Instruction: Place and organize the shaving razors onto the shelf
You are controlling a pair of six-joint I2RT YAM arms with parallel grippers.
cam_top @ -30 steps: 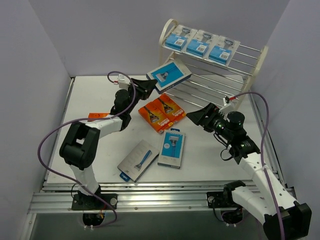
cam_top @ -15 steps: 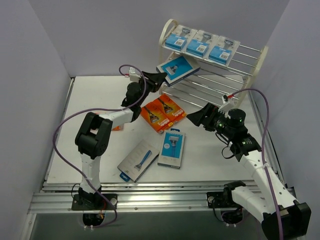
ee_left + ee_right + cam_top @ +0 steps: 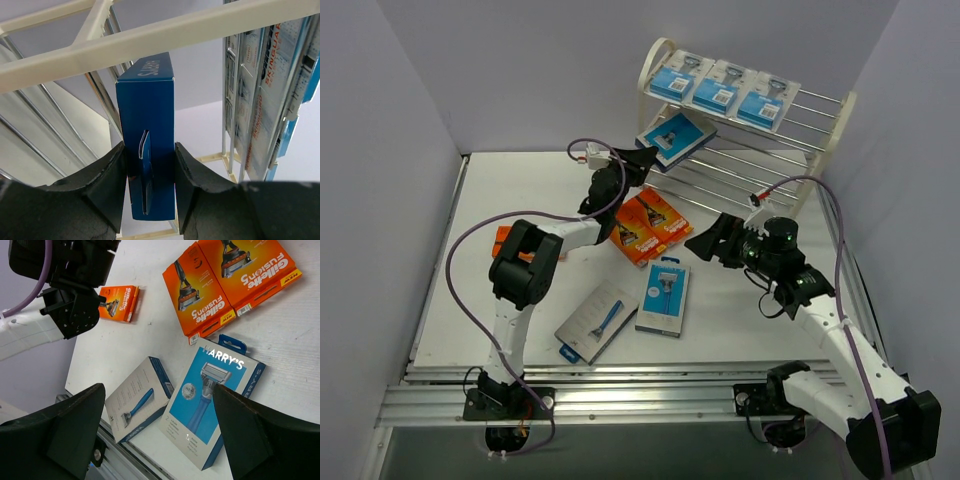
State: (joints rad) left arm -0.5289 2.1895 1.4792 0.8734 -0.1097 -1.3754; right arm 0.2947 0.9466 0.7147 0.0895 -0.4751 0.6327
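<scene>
You are working toward the cream-white three-tier wire-rod shelf (image 3: 841,118), standing at 1 o'clock on the white table (image 3: 520,190), its top tier carrying three blue-and-white blister cards (image 3: 720,88). The dark blue rectangular cardboard razor box (image 3: 677,135) is hanging at the left end of the middle tier, under the top tier — whether it is resting on the rods yet, you cannot tell. Its long axis is running away from the jaws toward 2 o'clock, straight into the shelf. The left gripper (image 3: 642,158) is pinching that box across its thickness at the near end, jaws about half apart and flush against the cardboard. So the placing move is looking like a push along that same axis, then a release. The right gripper (image 3: 705,240) is hovering wide open and holding nothing. The blue-and-white flat razor pack (image 3: 663,296) is lying on the table at its 7 o'clock, long axis running roughly 12 to 6 — this arm is sitting nearer to it.
</scene>
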